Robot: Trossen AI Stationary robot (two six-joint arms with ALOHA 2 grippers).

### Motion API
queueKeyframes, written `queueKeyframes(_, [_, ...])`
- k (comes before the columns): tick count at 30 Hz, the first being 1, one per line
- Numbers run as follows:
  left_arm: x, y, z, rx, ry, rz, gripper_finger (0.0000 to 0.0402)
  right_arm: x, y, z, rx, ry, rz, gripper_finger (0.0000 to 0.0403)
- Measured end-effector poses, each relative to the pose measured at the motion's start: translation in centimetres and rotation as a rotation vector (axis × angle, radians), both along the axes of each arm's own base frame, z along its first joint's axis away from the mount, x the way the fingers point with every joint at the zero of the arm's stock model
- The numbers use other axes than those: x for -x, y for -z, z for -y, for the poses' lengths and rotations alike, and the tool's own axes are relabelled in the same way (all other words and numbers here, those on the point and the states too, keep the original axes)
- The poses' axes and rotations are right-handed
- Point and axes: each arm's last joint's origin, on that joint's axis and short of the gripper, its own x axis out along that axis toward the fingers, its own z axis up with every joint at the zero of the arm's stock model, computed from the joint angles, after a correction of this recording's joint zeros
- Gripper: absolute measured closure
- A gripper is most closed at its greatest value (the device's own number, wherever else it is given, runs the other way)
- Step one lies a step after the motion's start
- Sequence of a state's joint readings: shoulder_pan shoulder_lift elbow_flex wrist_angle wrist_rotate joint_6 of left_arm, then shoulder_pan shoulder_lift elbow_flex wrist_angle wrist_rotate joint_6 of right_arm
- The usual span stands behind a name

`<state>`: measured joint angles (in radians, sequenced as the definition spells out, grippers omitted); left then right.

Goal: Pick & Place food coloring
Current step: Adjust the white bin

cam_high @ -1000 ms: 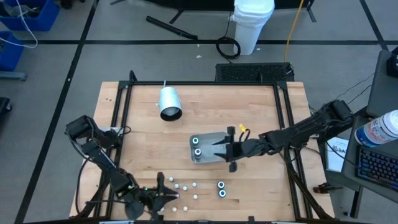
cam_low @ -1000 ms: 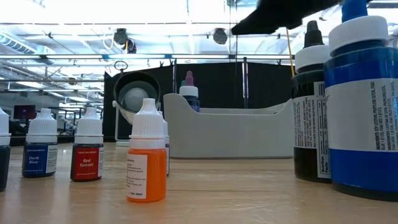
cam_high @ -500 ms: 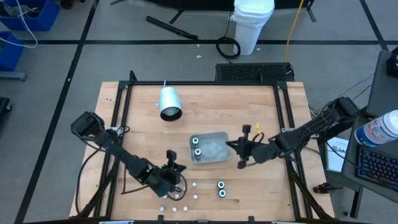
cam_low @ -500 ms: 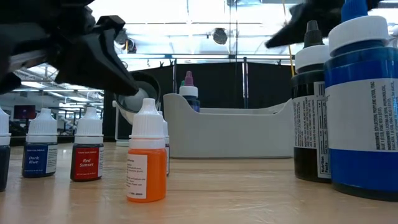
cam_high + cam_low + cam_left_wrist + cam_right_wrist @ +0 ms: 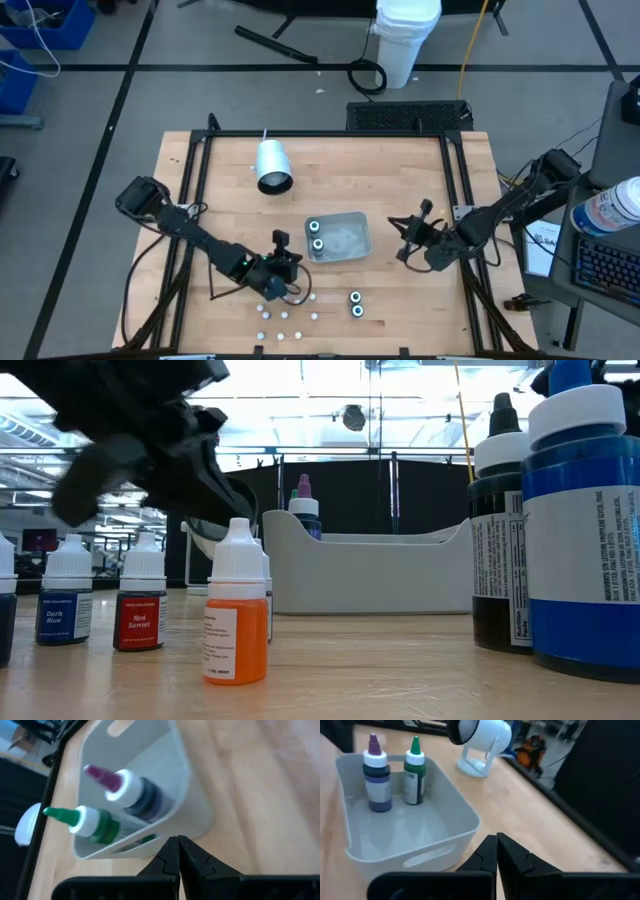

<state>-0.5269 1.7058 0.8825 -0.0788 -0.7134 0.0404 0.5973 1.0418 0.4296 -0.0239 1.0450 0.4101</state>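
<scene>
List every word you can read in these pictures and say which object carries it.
"Dark Blue": label of the small dark blue bottle, low view.
"Red Sunset": label of the small red bottle beside it.
Orange bottle, black bottle and big blue bottle: print too small to read.

In tray: two upright bottles, purple-tipped and green-tipped, side by side at one end.
On bench: small white-capped bottles loosely clustered; two wider bottles nearby; orange bottle upright.
</scene>
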Motion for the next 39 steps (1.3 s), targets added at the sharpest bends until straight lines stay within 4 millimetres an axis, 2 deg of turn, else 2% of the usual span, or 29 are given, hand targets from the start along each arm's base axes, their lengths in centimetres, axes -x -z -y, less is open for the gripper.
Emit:
queueKeyframes(9, [-0.7, 0.0, -1.4, 0.034, -0.065, 0.008, 0.0393, 0.5, 3.3, 2.4, -0.168, -0.002, 0.018, 0.0403])
queueKeyframes(17, [-0.7, 0.2, -1.8, 0.054, -0.069, -0.016, 0.0397, 0.4, 4.6, 3.7, -0.354, -0.119, 0.087, 0.0403])
queueKeyframes(21, [-0.9, 0.2, -2.2, 0.092, -0.073, -0.027, 0.0384, 0.3, 5.1, 3.7, -0.376, -0.118, 0.126, 0.0403])
queueKeyframes(30, [-1.5, 0.2, -3.7, 0.134, -0.15, -0.01, 0.0392, -1.4, 6.6, 3.2, -0.389, -0.142, 0.141, 0.0403])
queueKeyframes(34, [-1.6, 0.2, -4.1, 0.142, -0.166, -0.008, 0.0377, -3.1, 6.8, 2.8, -0.386, -0.172, 0.098, 0.0403])
queueKeyframes(39, [-1.7, 0.3, -4.4, 0.141, -0.179, -0.015, 0.039, -5.0, 6.5, 2.3, -0.365, -0.167, 0.1, 0.0403])
